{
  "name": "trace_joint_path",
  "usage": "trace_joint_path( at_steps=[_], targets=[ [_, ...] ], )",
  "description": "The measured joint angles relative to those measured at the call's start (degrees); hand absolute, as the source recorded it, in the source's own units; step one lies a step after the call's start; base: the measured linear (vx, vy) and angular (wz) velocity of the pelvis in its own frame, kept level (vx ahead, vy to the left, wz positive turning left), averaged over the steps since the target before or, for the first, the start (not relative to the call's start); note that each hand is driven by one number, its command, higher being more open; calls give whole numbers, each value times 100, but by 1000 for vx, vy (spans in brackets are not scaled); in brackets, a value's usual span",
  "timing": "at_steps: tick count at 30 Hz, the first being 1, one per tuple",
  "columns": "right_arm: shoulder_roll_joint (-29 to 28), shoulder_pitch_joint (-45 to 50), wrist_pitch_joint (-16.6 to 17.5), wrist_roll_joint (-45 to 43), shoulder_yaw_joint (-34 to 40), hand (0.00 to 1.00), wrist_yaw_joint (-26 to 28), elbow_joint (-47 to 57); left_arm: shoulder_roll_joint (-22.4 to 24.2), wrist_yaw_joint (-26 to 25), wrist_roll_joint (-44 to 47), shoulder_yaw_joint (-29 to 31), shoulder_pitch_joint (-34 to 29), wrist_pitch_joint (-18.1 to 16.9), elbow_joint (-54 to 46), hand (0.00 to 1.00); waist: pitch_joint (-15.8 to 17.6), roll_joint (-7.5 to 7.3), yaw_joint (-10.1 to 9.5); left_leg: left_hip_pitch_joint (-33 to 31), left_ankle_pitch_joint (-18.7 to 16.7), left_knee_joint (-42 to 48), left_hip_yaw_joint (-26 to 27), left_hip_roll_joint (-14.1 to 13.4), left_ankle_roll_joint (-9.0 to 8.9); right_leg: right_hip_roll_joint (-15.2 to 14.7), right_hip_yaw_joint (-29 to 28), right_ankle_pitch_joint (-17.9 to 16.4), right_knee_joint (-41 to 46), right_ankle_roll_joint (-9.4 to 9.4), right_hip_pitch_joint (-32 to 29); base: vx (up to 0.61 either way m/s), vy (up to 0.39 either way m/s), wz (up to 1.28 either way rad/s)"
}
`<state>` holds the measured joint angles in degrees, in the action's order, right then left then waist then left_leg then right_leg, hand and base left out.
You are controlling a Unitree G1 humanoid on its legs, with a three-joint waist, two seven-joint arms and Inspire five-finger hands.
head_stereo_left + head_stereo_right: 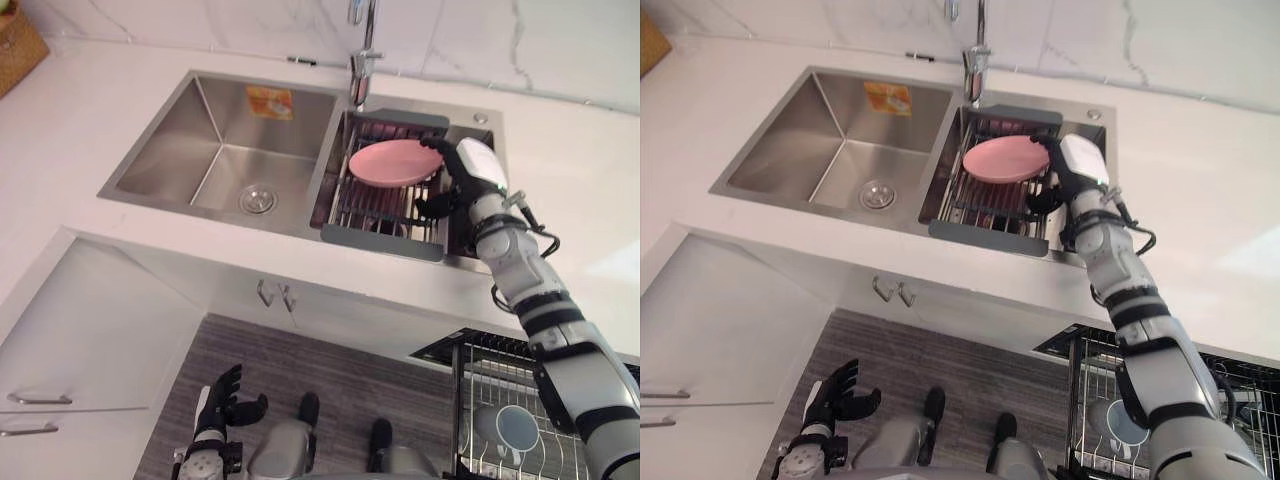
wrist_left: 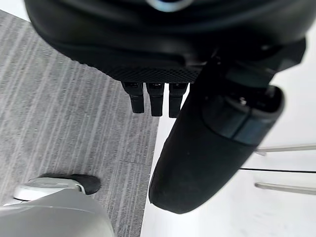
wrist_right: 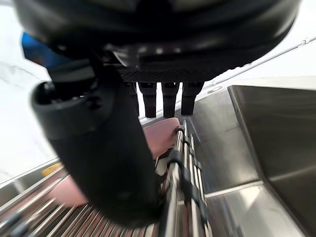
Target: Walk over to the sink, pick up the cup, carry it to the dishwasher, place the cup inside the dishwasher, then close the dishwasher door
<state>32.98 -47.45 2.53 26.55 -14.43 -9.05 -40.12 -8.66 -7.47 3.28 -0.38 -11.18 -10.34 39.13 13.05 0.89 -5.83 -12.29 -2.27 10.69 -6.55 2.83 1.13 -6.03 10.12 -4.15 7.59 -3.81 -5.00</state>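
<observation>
The right robot hand (image 1: 462,180), apparently unclenched, is bracketing the right rim of the pink plate (image 1: 390,163) lying leftward on the sink rack (image 1: 385,241).

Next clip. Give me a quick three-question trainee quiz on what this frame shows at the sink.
1. True or false: the pink plate sits in the basin that has the round drain.
2. Pick one: the plate's edge is reached by A) the left hand or B) the right hand.
3. Short answer: what lies in the dishwasher rack?

Key
1. False: it rests on the wire rack in the other basin.
2. B; the left hand hangs low over the floor.
3. A round pale-blue dish.
</observation>
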Motion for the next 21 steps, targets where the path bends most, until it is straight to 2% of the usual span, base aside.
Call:
trace_joint_path(
  at_steps=[5,10,16,18,19,21],
  targets=[
    [2,-420,-34,-165,51,30,-156,-132,8,-26,20,2,145,-11,-8,90,243,2,-16,-36,6,4,-41,1,-4,10,10,0,-14,0,-16,20,-17,3],
    [-2,-525,6,-356,178,30,-292,173,22,-89,22,2,190,-12,-13,90,265,0,-1,-76,-1,4,-48,1,-13,17,-17,0,-59,0,-33,0,-4,1],
    [-253,1044,66,-445,981,30,-368,2376,78,-101,12,9,198,-3,-31,90,270,-6,62,-29,-26,1,-4,-7,-13,21,-107,-1,-59,2,-8,-6,-2,-4],
    [-431,1551,145,-444,1258,30,-384,3095,98,-100,9,10,193,0,-30,90,273,-13,102,52,-43,-12,73,-20,-7,24,-185,-2,-56,1,35,-19,1,-20],
    [-653,2048,249,-447,1516,30,-416,3796,106,-95,4,13,165,7,-31,90,273,-22,199,170,-69,-41,146,-33,0,24,-262,-5,-57,3,99,-21,3,-25],
    [-790,2377,363,-446,1679,30,-472,4220,111,-93,4,22,147,8,-31,90,272,-43,232,238,-104,-49,235,-54,-2,33,-357,-6,-56,4,123,-18,3,-32]
  ],
)
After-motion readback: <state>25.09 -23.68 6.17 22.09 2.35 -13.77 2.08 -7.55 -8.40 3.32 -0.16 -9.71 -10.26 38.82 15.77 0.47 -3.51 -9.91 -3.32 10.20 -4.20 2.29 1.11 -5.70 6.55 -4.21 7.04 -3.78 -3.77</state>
